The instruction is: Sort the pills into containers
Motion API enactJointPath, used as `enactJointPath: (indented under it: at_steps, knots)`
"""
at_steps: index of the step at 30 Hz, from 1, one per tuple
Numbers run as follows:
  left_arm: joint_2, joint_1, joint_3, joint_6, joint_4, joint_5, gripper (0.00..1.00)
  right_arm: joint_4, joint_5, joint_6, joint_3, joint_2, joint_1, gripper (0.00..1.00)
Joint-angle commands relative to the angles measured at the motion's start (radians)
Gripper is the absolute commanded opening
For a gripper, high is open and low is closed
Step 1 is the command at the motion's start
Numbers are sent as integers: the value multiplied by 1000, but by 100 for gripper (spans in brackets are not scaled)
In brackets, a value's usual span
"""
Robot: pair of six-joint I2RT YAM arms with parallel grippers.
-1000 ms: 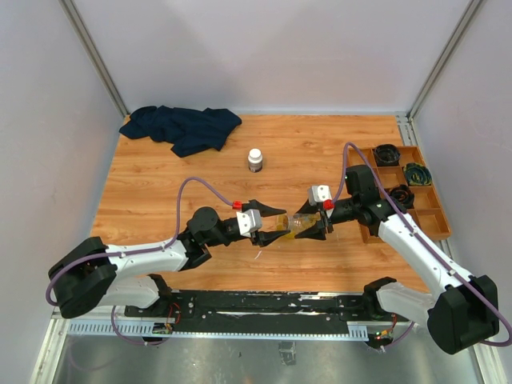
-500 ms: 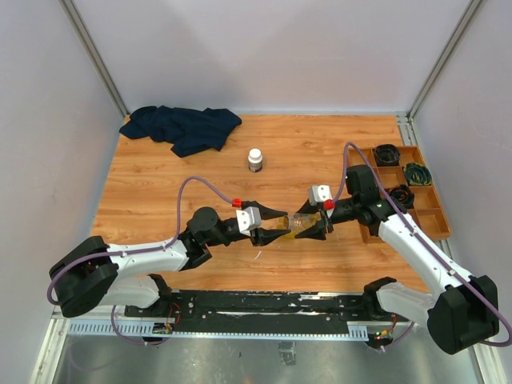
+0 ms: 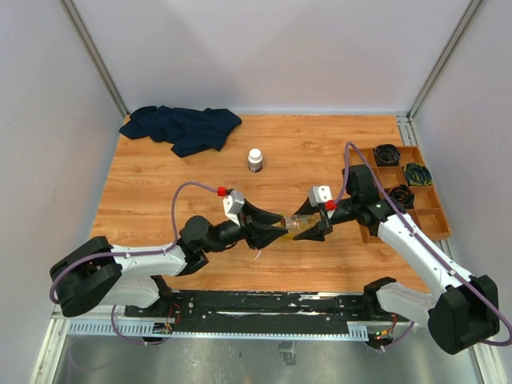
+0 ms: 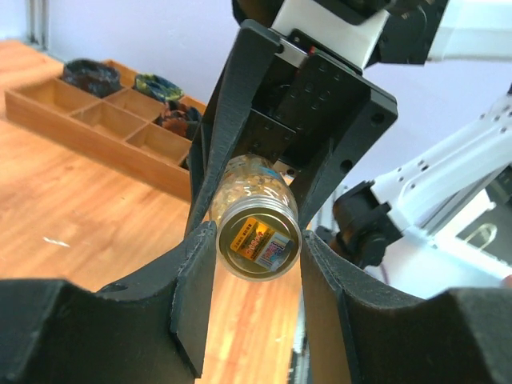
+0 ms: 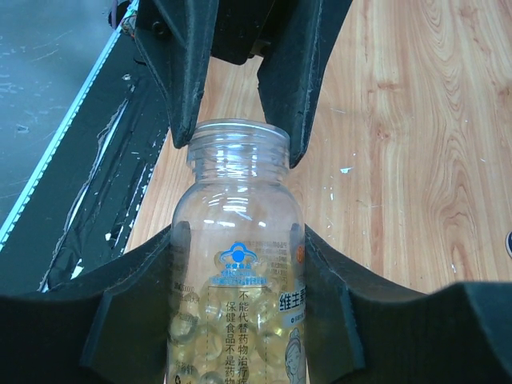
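A small clear amber-tinted vial [image 3: 298, 224], half full of yellow softgel pills, is held level above the table between my two grippers. My right gripper [image 3: 314, 230] is shut on its body [image 5: 236, 264]. My left gripper [image 3: 280, 227] has its jaws on both sides of the threaded neck; the round mouth end [image 4: 258, 240] faces the left wrist camera between the fingers [image 4: 196, 288]. In the right wrist view the left gripper's fingers [image 5: 182, 96] flank the rim. The right gripper's fingers [image 4: 232, 128] show behind the vial. The flat yellow case is not in view.
A white-capped bottle [image 3: 255, 159] stands at the table's middle back. A dark blue cloth [image 3: 182, 126] lies at the back left. A brown wooden compartment tray [image 3: 404, 188] with dark coiled items sits at the right edge; it also shows in the left wrist view [image 4: 96, 120].
My left wrist has rolled and risen, with its jaws staying at the vial's neck. The right gripper and the vial have barely moved.
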Motion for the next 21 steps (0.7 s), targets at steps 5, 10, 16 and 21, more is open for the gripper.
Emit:
enactJointPath:
  at_steps: [5,10,16,21]
  knots:
    - [-35,6,9,-288,4,-136,0,-17,22,-10,22,-4,-18,1]
    - [-35,4,11,-312,-29,-167,0,-17,21,-11,23,-4,-18,1]
    - [-29,-2,42,-342,-82,-151,15,-18,22,-11,22,-2,-18,1]
    - [-19,-4,47,-349,-91,-138,42,-18,22,-11,22,-4,-20,1]
